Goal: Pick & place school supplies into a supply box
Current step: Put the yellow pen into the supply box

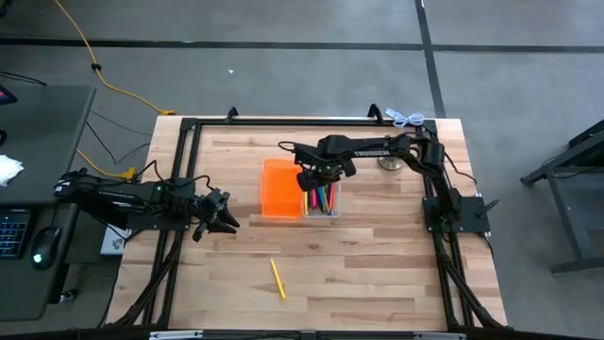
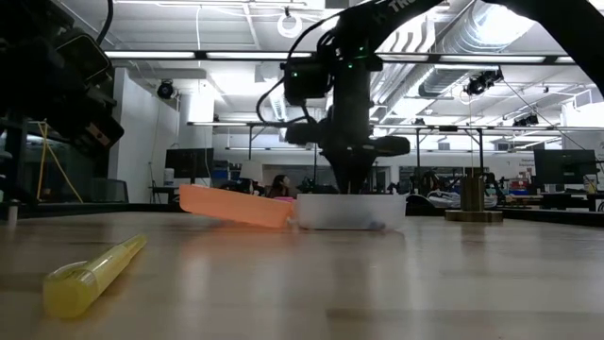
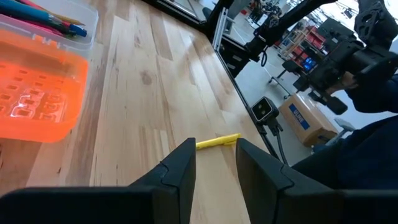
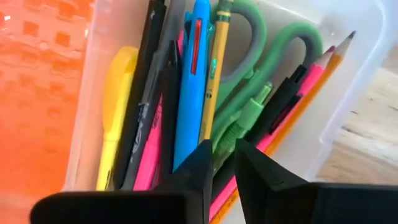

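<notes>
Right gripper is hovering, jaws slightly parted and empty, over the supply box at frame centre; it should lift straight clear. Left gripper, open, is facing the yellow highlighter at lower centre.

One camera hangs above me and looks straight down, taking in the whole worktop, the floor around it and both my arms. Another sits at worktop height and looks level across the boards into the room behind, close to the yellow marker. That marker also shows from above, and in my left wrist camera, which looks forward past my left tool along the wood. My right wrist camera faces down past my right tool, very near the supply box. The box appears in all four views.
</notes>
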### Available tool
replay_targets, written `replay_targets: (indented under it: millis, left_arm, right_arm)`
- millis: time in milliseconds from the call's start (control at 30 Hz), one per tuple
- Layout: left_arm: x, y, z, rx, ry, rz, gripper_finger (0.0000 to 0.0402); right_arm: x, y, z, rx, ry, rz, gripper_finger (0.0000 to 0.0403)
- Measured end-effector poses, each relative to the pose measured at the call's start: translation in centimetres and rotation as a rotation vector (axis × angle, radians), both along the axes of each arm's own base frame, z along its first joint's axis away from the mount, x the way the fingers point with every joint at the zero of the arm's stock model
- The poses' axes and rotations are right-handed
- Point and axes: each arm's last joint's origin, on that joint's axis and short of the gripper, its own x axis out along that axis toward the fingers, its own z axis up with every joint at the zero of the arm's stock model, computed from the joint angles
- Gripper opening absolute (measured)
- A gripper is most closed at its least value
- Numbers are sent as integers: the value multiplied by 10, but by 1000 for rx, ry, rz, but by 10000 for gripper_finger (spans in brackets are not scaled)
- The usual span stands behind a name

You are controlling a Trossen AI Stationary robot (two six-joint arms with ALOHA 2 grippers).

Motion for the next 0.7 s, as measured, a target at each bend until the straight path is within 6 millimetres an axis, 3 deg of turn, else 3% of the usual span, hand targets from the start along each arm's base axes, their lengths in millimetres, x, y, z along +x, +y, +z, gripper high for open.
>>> replay_targets:
  millis: [133, 367, 700]
  left_arm:
    - [0, 0, 0, -1, -4, -1, 145]
    - [0, 0, 1, -20, 2, 1, 145]
    - [1, 2, 1, -110, 45, 102, 145]
  right_arm:
    - [-3, 1, 12, -7, -24, 21, 36]
    - [-14, 7, 54, -84, -120, 65, 28]
    - [-37, 45, 119, -278, -254, 201, 28]
